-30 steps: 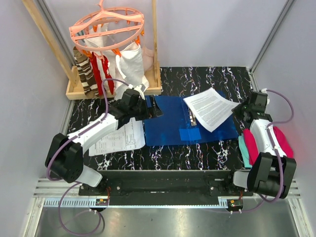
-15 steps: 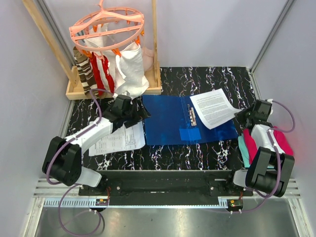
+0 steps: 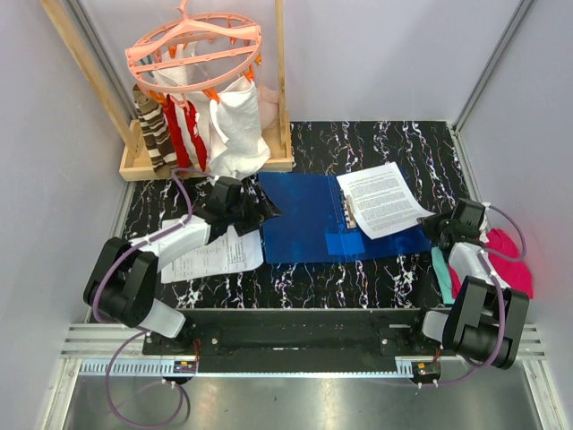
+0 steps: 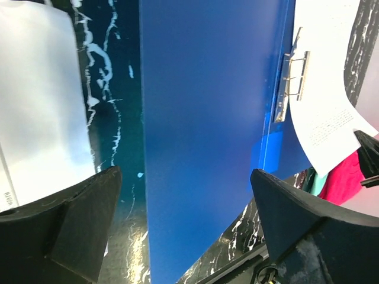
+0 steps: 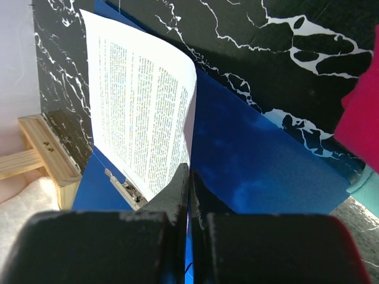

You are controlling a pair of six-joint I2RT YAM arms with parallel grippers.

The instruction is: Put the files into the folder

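Note:
The blue folder [image 3: 304, 224] lies open and flat on the black marbled table, its metal clip [image 3: 349, 213] along the spine. One printed sheet of the files [image 3: 380, 199] rests on the folder's right half, its near right corner curling up. My right gripper [image 3: 436, 224] is shut on that corner, and in the right wrist view the sheet [image 5: 142, 112] runs down to the fingertips [image 5: 181, 177]. More files [image 3: 215, 255] lie on the table left of the folder, partly under my left arm. My left gripper [image 3: 260, 210] is open over the folder's left edge [image 4: 207, 118] with nothing between its fingers.
A wooden rack [image 3: 206, 161] at the back left carries a pink hanger [image 3: 192, 49] with several cloths and a white bag. A magenta cloth [image 3: 510, 260] and a teal item [image 3: 441, 273] lie beside my right arm. Walls close in on both sides.
My left gripper has drawn back slightly left but is still over the folder. My right gripper has pulled back toward the near side with the sheet's corner, and the sheet has turned to lie less slanted to the clip.

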